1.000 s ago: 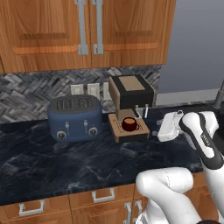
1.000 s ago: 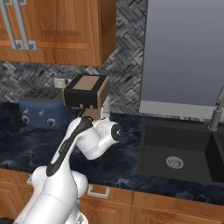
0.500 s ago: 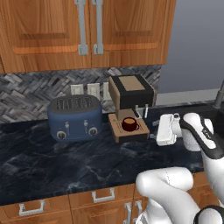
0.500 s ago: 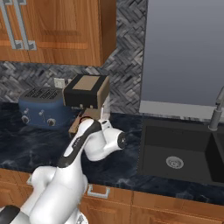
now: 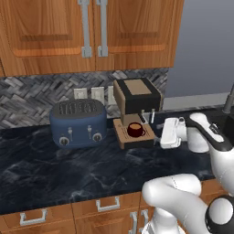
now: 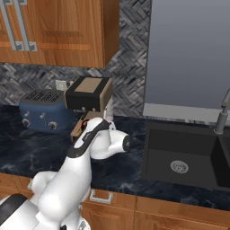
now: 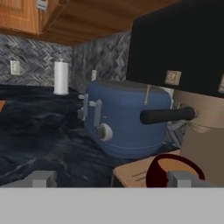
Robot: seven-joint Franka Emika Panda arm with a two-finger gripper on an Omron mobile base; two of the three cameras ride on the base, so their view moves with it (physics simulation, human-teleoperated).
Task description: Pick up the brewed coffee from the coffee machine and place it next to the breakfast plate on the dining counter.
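Observation:
The dark red mug of brewed coffee (image 5: 135, 129) stands on the slatted wooden drip tray (image 5: 132, 137) of the tan and black coffee machine (image 5: 137, 97). My gripper (image 5: 161, 137) hovers just right of the tray, pointing left at the mug and a little apart from it. In the hand view the gripper (image 7: 113, 179) is open with its fingertips (image 7: 42, 178) far apart. There the mug (image 7: 162, 169) sits low and right, partly behind the right tip. In the right base view my arm hides the mug below the coffee machine (image 6: 88, 93). The breakfast plate and the dining counter are out of view.
A dark blue toaster (image 5: 78, 122) stands left of the machine on the black marble kitchen counter (image 5: 55, 169). A sink (image 6: 184, 157) with a faucet (image 6: 222, 117) lies to the right. Wood cabinets (image 5: 87, 32) hang overhead. A white paper roll (image 7: 61, 78) stands far off.
My hand has moved left along the counter, closer to the drip tray and the mug. The mug, machine and toaster have stayed in place.

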